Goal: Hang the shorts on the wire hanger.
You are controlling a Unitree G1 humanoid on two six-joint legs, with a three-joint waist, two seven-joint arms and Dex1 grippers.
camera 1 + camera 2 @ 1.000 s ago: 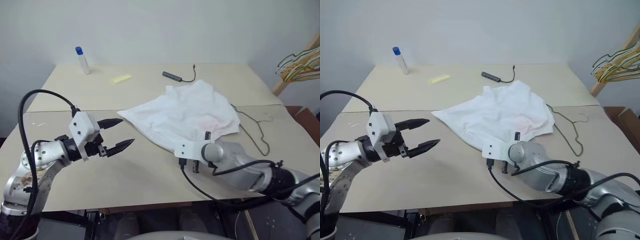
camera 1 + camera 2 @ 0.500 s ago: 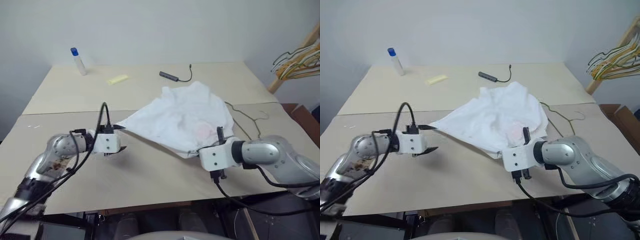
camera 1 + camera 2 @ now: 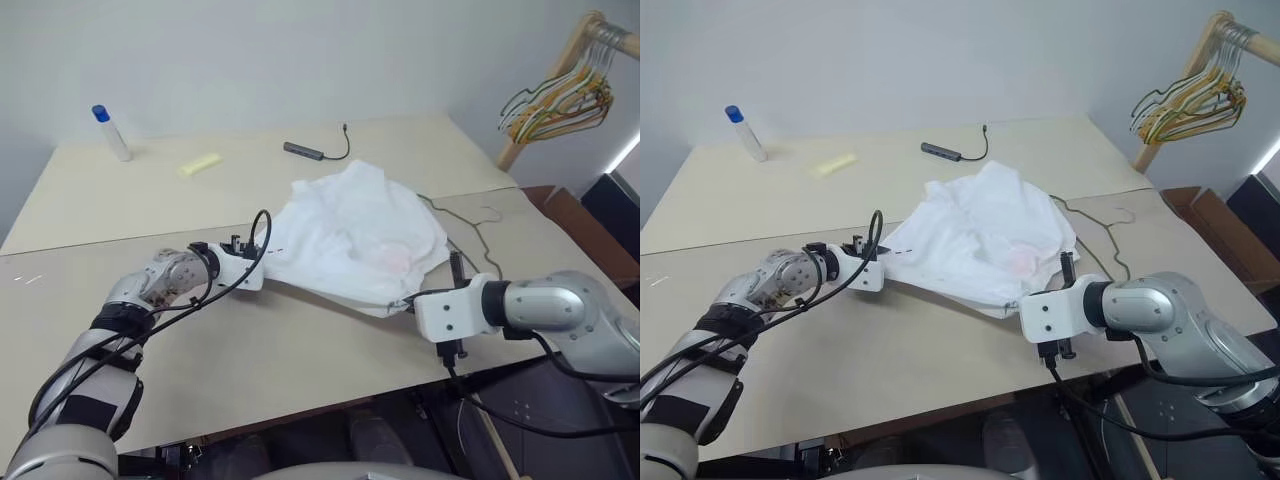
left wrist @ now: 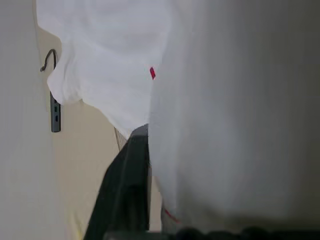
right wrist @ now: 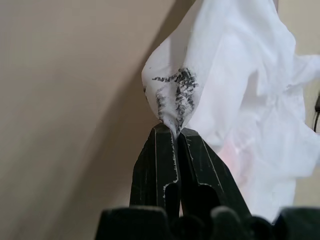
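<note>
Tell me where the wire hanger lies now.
In the left eye view, the wire hanger lies flat on the table, right of the shorts.

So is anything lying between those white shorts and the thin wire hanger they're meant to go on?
Nothing visible does. The thin white fabric shorts lie on the beige table, and the olive-green wire hanger lies right beside them on their right, its near part tucked under their edge. The right tool is pinching a corner.
</note>
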